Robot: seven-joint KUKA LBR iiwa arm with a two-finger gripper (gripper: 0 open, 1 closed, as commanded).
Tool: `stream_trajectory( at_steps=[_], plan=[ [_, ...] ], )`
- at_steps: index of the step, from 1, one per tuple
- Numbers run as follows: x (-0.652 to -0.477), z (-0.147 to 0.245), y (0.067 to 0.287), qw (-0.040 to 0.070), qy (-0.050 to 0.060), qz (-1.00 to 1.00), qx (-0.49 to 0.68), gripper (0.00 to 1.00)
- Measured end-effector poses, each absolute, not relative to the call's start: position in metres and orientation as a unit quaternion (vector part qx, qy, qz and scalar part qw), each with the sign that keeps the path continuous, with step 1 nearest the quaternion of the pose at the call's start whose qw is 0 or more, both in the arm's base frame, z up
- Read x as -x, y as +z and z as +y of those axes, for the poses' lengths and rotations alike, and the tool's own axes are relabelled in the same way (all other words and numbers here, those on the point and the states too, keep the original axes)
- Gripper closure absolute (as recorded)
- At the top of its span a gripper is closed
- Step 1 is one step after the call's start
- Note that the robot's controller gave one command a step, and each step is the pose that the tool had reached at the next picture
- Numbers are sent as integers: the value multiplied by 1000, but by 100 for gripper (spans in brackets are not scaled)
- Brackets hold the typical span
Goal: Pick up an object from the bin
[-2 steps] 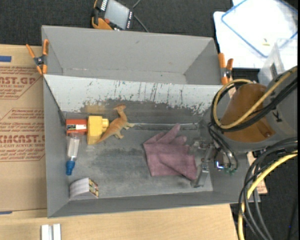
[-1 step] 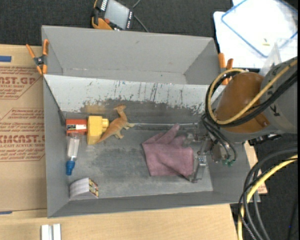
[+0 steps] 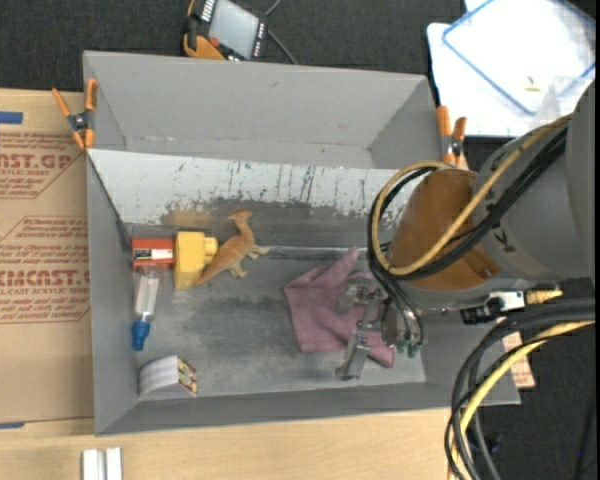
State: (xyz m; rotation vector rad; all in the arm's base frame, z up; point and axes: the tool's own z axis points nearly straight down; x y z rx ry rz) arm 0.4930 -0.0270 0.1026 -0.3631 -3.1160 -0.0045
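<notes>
This looks like a robotics lab or test workshop: a heavy grey robot arm [image 3: 580,198], hung with loops of black and yellow cable [image 3: 377,228], reaches into a grey metal bin [image 3: 250,108] with a bare wooden benchtop [image 3: 280,443] along its near side. The bin holds an odd mix of small things, a toy dinosaur [image 3: 235,248], a yellow block [image 3: 190,253] and a pink cloth [image 3: 320,308], and a handheld control unit [image 3: 228,26] on a lead lies on dark carpet [image 3: 40,28] behind it

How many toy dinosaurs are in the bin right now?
1. The orange dinosaur lies on the left, beside a yellow block. The pink cloth and arm could hide others.
</notes>
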Motion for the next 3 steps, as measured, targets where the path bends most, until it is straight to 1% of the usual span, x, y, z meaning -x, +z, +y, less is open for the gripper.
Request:
stream_trajectory(
  at_steps=[1, 2, 3],
  plan=[
    [-493, -42, 70, -6, 1, -997, 72, 0],
    [-481, -51, 70, -2, -2, -949, 314, 100],
    [-481, -51, 70, -2, -2, -949, 314, 100]
  ],
)
